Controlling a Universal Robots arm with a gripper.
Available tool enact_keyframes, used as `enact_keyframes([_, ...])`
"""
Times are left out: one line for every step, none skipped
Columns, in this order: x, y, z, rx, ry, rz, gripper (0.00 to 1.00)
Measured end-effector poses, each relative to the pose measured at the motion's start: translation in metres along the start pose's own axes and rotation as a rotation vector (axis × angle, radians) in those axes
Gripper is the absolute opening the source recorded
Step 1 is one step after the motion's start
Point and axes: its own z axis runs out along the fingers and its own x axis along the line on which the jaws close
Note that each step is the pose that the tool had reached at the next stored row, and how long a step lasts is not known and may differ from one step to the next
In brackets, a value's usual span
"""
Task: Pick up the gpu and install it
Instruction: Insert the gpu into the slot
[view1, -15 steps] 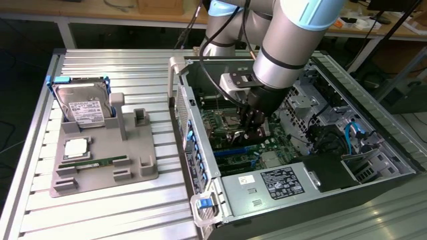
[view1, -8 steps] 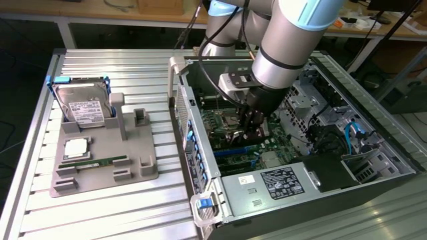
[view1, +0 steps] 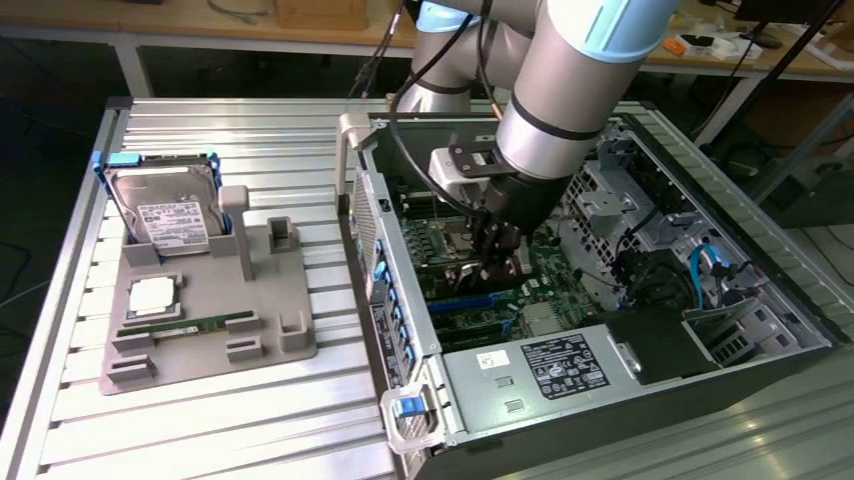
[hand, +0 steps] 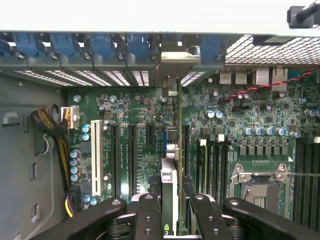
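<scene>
Green motherboard (hand: 135, 115) lies under the gripper (hand: 175, 212). We see the gpu (hand: 173, 150) edge-on between the two black fingers (hand: 149, 212), which are drawn in close and clamp the card from both sides. The gpu stands upright over the row of dark slots, and its silver bracket (hand: 172, 62) reaches the perforated rear wall under a line of blue clips (hand: 65, 45). Whether its lower edge sits in a slot or only hangs above one we cannot tell from this angle. A white slot (hand: 96, 157) lies well apart on one side of the card, and the CPU socket (hand: 257, 187) lies on the other. In the exterior view the arm (view1: 574, 90) reaches down into the open case (view1: 747, 330), with its tip low over the board near the middle. To the exterior view's left a grey tray (view1: 200, 345) rests on the slatted table (view1: 267, 430). At its far end we see a hard drive (view1: 167, 215) propped at a tilt, with a chip (view1: 150, 295) lying flat and a RAM stick (view1: 187, 325) standing on edge closer to the camera.
</scene>
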Motion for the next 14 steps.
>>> enact_keyframes([0.0,0.0004,0.0001,0.0,0.0,0.0,0.27])
enact_keyframes([0.0,0.0005,0.0001,0.0,0.0,0.0,0.27])
enact_keyframes([0.0,0.0005,0.0001,0.0,0.0,0.0,0.27])
enact_keyframes([0.0,0.0005,0.0001,0.0,0.0,0.0,0.27])
enact_keyframes([0.0,0.0005,0.0001,0.0,0.0,0.0,0.27])
enact_keyframes([0.0,0.0005,0.0001,0.0,0.0,0.0,0.27])
enact_keyframes([0.0,0.0006,0.0001,0.0,0.0,0.0,0.27])
enact_keyframes([0.0,0.0012,0.0002,0.0,0.0,0.0,0.27])
enact_keyframes([0.0,0.0029,0.0004,0.0,0.0,0.0,0.27])
enact_keyframes([0.0,0.0041,0.0005,0.0,0.0001,0.0,0.27])
enact_keyframes([-0.0001,0.0051,0.0007,0.0001,-0.0001,0.0,0.27])
enact_keyframes([-0.0001,0.0057,0.0008,0.0001,-0.0001,0.0,0.27])
enact_keyframes([-0.0001,0.0058,0.0008,0.0001,0.0,0.0,0.27])
enact_keyframes([-0.0001,0.0058,0.0008,0.0,0.0,0.0,0.27])
